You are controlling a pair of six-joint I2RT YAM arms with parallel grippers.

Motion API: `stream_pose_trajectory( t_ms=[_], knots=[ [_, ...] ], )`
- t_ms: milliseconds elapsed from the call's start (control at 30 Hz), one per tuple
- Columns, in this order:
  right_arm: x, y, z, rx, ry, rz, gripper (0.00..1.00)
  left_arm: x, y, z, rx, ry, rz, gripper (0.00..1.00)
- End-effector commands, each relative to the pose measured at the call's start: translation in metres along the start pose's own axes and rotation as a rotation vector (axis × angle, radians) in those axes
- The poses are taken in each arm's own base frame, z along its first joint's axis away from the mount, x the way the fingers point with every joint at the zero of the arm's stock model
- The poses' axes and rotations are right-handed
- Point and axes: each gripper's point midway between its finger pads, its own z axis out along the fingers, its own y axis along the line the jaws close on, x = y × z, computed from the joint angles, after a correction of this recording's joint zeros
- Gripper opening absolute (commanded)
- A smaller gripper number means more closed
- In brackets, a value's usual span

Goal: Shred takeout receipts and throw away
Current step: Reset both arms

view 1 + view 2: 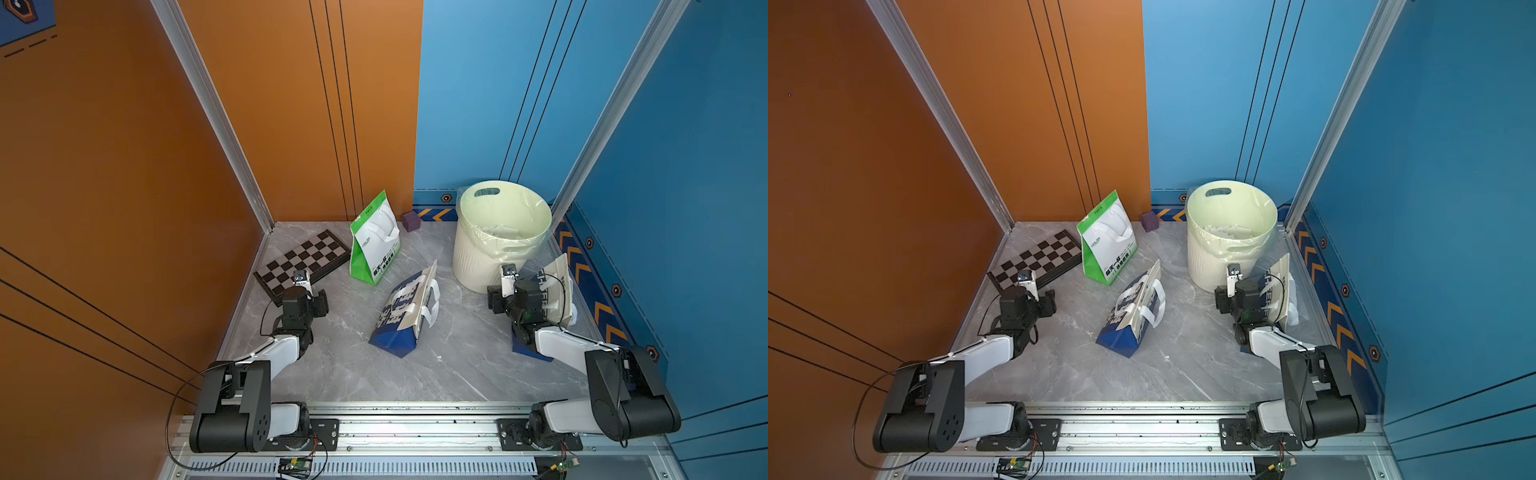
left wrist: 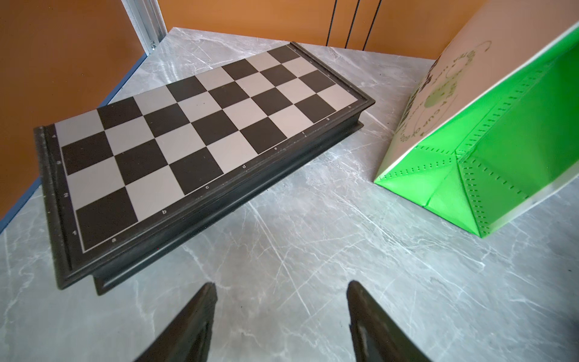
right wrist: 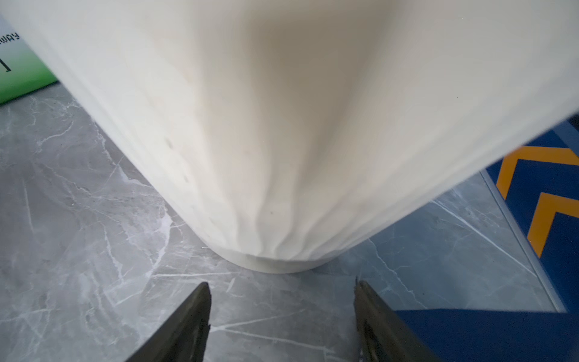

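The left gripper (image 2: 282, 290) and right gripper (image 3: 282, 290) hover low, jaws spread, empty. White receipts (image 1: 500, 232), apparently torn pieces, lie inside the bin (image 1: 473, 266) directly ahead of the right gripper. No slips show elsewhere, so the task looks essentially finished.

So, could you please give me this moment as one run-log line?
left gripper: open, empty, near chessboard | right gripper: open, empty, facing bin | white paper pieces: inside bin
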Motion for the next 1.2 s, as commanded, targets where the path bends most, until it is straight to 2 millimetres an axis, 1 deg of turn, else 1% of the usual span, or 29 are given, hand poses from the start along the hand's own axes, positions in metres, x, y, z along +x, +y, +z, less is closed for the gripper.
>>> stream_pose_trajectory(
  t_ms=[0,67,167,200,233,333,367,433,500,533,600,633,833,1033,1067,1100,1133,1167],
  knots=[
    [-0.008,-0.007,0.008,-0.029,-0.069,0.069,0.72,-0.007,-0.002,0.002,0.007,-0.035,0.045,0.68],
    [-0.005,-0.017,0.008,-0.032,-0.075,0.120,0.71,-0.008,-0.001,0.003,0.008,-0.040,0.056,0.68],
    [0.002,-0.028,0.006,-0.016,-0.143,0.180,0.72,-0.012,0.003,0.005,-0.004,-0.058,0.081,0.68],
    [0.006,-0.029,0.007,-0.017,-0.146,0.185,0.72,-0.013,0.005,0.006,-0.007,-0.066,0.084,0.69],
    [0.003,-0.029,0.006,-0.018,-0.175,0.194,0.73,-0.016,0.006,0.007,-0.008,-0.080,0.088,0.69],
    [0.006,-0.029,0.007,-0.014,-0.152,0.185,0.75,-0.018,0.009,0.012,0.006,-0.080,0.056,0.69],
    [0.003,-0.029,0.006,-0.012,-0.169,0.190,0.77,-0.019,0.007,0.013,0.019,-0.080,0.049,0.69],
    [0.006,-0.032,0.008,0.018,-0.143,0.184,0.84,-0.019,0.000,0.013,0.050,-0.096,0.048,0.68],
    [0.006,-0.034,0.008,0.048,-0.143,0.185,0.90,-0.016,-0.007,0.014,0.064,-0.136,0.066,0.69],
    [0.006,-0.037,0.008,0.069,-0.137,0.188,1.00,-0.011,-0.010,0.016,0.068,-0.142,0.084,0.69],
    [0.007,-0.041,0.008,0.101,-0.132,0.193,1.00,-0.001,-0.014,0.019,0.069,-0.156,0.108,0.69],
    [0.007,-0.042,0.008,0.110,-0.134,0.193,1.00,-0.004,-0.014,0.021,0.061,-0.184,0.109,0.69],
    [0.007,-0.041,0.008,0.114,-0.132,0.187,1.00,-0.005,0.005,0.022,-0.024,-0.185,0.049,0.71],
    [0.007,-0.041,0.010,0.114,-0.124,0.185,1.00,-0.005,0.008,0.022,-0.030,-0.185,0.039,0.75],
    [0.007,-0.041,0.010,0.114,-0.123,0.185,1.00,-0.005,0.007,0.022,-0.031,-0.186,0.040,0.76],
    [0.007,-0.041,0.010,0.115,-0.124,0.186,1.00,-0.006,0.008,0.022,-0.035,-0.187,0.041,0.89],
    [0.008,-0.041,0.009,0.118,-0.125,0.184,1.00,-0.006,0.010,0.021,-0.056,-0.191,0.040,0.98],
    [0.008,-0.040,0.009,0.119,-0.128,0.184,1.00,-0.005,0.013,0.019,-0.086,-0.193,0.037,0.98]
  ],
)
